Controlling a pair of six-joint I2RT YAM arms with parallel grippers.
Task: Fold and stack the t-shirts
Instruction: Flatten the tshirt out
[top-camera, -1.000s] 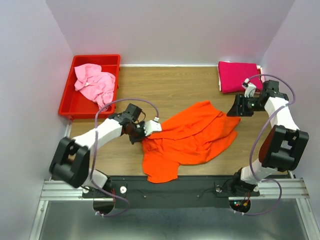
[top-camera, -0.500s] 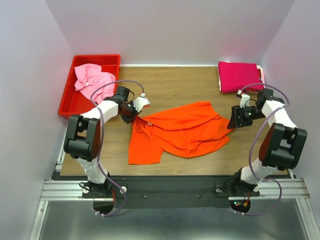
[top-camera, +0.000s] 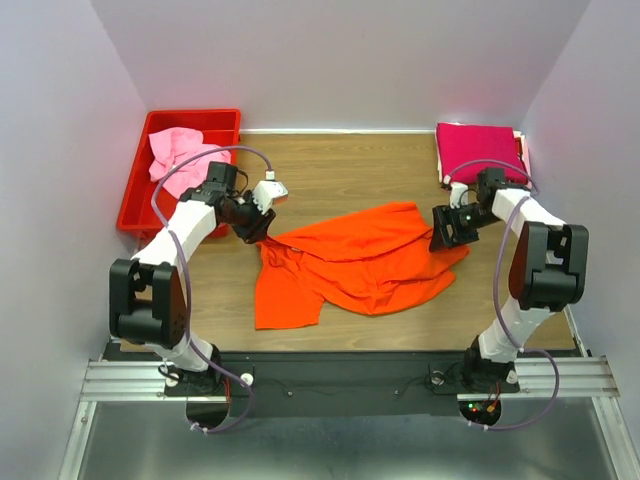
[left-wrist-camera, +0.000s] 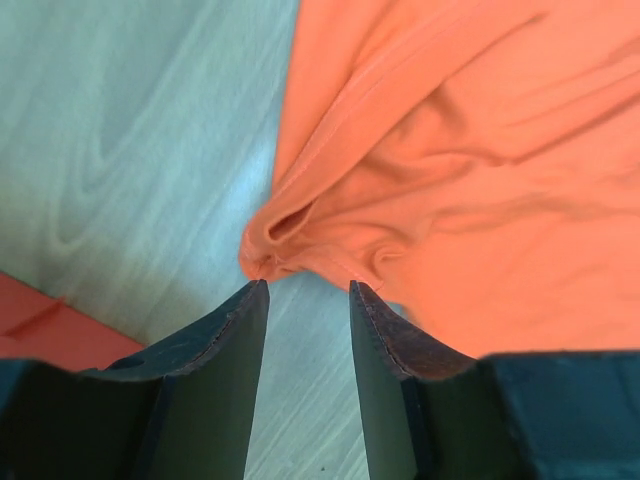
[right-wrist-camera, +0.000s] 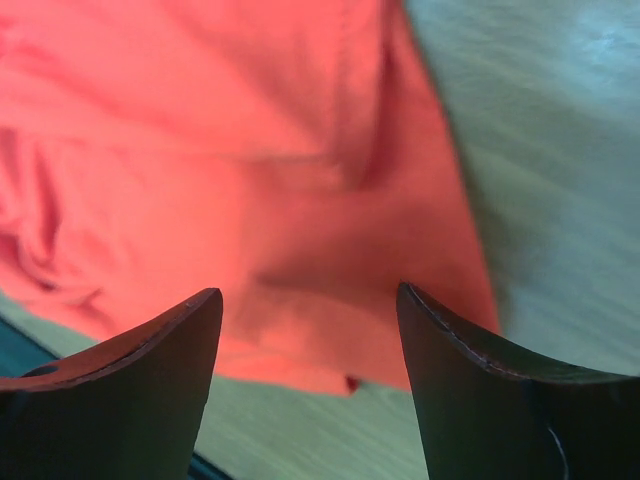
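The bright orange t-shirt (top-camera: 360, 260) lies spread and wrinkled on the middle of the table. My left gripper (top-camera: 258, 228) is open at the shirt's left corner. In the left wrist view the bunched cloth edge (left-wrist-camera: 275, 240) lies just past the tips of the left gripper (left-wrist-camera: 305, 290), with nothing between the jaws. My right gripper (top-camera: 443, 232) is wide open over the shirt's right edge. In the right wrist view the orange cloth (right-wrist-camera: 300, 200) lies under the right gripper (right-wrist-camera: 305, 295). The magenta t-shirt (top-camera: 475, 150) lies folded at the back right. The light pink t-shirt (top-camera: 180, 155) lies crumpled in the bin.
A red plastic bin (top-camera: 140, 205) stands at the back left, close behind my left arm. White walls close in the table on the left, back and right. Bare wood shows between the orange shirt and the back wall.
My left gripper pulled the orange shirt to the left and it now lies flatter. That gripper now stands open at the shirt's corner. My right gripper moved left onto the shirt's right edge.
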